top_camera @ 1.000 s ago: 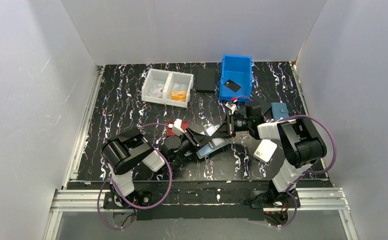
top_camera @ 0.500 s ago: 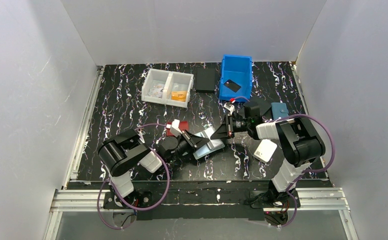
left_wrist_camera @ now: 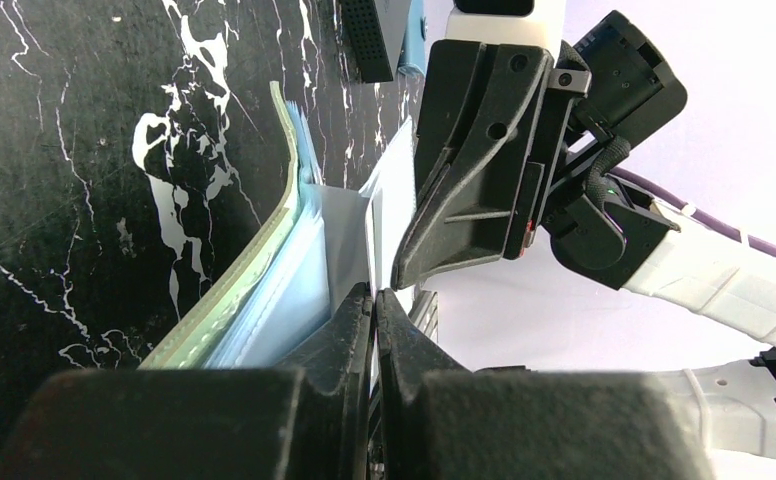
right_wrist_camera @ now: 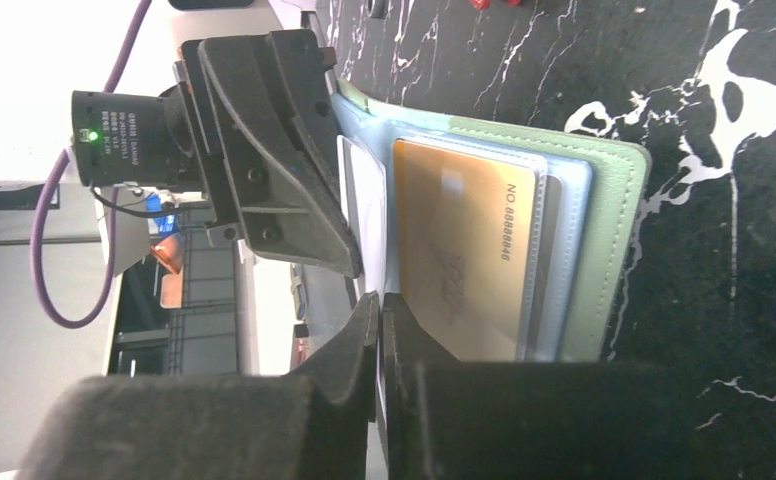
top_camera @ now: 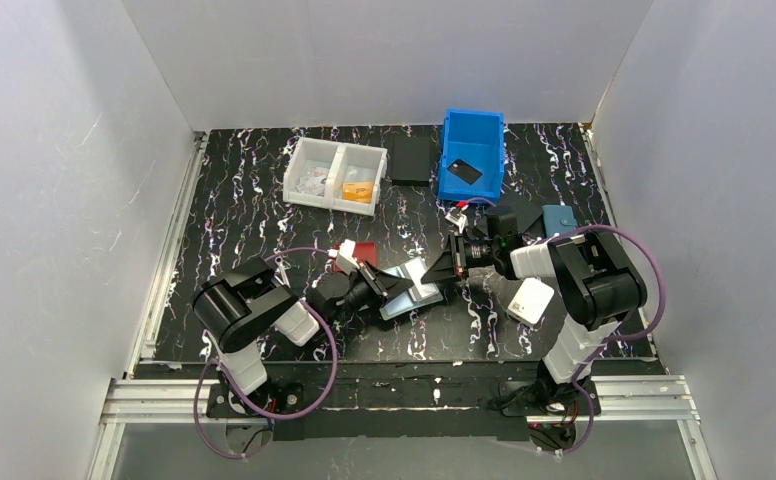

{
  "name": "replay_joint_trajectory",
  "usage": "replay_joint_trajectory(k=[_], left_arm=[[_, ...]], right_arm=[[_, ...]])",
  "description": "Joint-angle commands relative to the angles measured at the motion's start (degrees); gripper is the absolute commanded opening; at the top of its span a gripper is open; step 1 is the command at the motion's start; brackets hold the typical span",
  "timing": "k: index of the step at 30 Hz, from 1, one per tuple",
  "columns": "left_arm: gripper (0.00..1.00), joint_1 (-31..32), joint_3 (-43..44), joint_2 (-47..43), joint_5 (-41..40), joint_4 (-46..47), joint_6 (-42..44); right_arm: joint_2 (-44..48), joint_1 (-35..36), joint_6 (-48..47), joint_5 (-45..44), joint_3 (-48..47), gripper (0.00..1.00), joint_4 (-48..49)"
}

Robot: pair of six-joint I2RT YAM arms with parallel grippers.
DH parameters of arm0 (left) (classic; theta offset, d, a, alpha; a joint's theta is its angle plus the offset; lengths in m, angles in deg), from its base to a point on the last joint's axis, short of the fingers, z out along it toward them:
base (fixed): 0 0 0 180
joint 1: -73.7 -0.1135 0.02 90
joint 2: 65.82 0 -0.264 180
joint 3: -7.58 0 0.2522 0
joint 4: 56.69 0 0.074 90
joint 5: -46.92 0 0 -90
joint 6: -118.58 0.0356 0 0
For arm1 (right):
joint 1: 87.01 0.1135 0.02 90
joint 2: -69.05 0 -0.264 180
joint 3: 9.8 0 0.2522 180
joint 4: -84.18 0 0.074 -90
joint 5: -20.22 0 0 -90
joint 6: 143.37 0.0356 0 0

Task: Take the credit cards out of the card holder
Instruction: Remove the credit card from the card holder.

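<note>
The pocketed orange card [right_wrist_camera: 464,250] seemingly reads "NO 88888848".

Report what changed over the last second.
The left end effector slid toward the near left and closed on an inner leaf of the holder, which shifted left with it. The right end effector followed slightly, still pinching that leaf. The blue bin and white block stayed put.

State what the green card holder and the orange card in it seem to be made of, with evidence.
Card holder: probably leather or imitation, matte, stitched along its edge. Orange card: likely plastic, thin, smooth, slightly shiny, with a printed number.
</note>
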Motion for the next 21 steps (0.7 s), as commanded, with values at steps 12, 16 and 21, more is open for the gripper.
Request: replay_joint_trajectory(k=[12,16,21], left_arm=[[0.00,-3.1,1.2,-2.1,8.4,2.7,2.1],[0.00,-3.8,0.2,-2.6,8.4,2.8,1.5],[0.00,-4.9,-1.9,-4.5,9.2,2.8,1.9]], right_arm=[[-1.2,-0.8,-2.5,0.9,-1.8,0.01,-1.6],[-1.4,-1.1,-3.5,0.5,-2.2,0.01,-3.2],[-1.8,-1.5,-4.0,0.4,-2.2,0.02,-3.7]])
